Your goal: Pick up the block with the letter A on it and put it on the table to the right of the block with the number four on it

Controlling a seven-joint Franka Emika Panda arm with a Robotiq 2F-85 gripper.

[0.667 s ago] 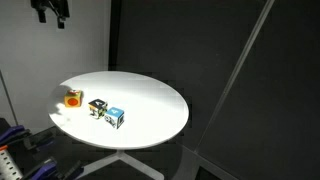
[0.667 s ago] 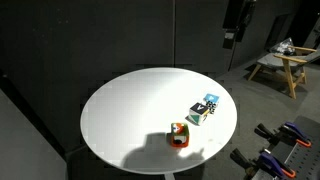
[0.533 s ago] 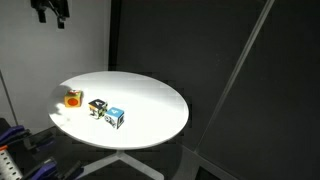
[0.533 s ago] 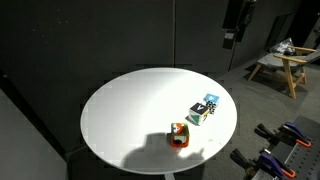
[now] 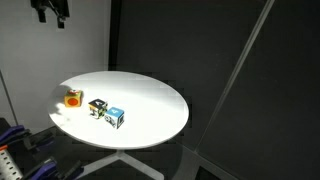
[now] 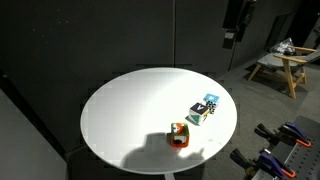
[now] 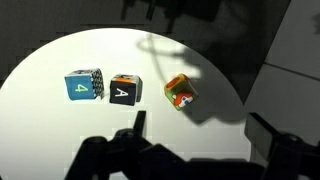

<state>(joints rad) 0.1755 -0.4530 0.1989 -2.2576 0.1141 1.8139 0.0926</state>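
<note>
The block with the letter A (image 7: 125,90) is a dark and white cube in the wrist view, with a white A on its dark face. It stands a small gap away from the light blue block with the number four (image 7: 85,86) on its left. In both exterior views the A block (image 5: 98,107) (image 6: 200,113) sits beside the blue block (image 5: 115,117) (image 6: 210,103) on the round white table (image 5: 140,100) (image 6: 130,110). My gripper (image 7: 203,135) hangs high above the table (image 7: 60,60), open and holding nothing. It also shows at the top of an exterior view, the gripper (image 5: 50,12), and likewise the gripper (image 6: 237,25).
An orange-and-yellow cube (image 7: 180,91) (image 5: 73,99) (image 6: 179,134) lies on the A block's other side, a little apart. Black panels surround the table. A wooden armchair (image 6: 280,60) stands behind it. Clamps with red and blue handles (image 6: 275,150) lie beyond the table's edge.
</note>
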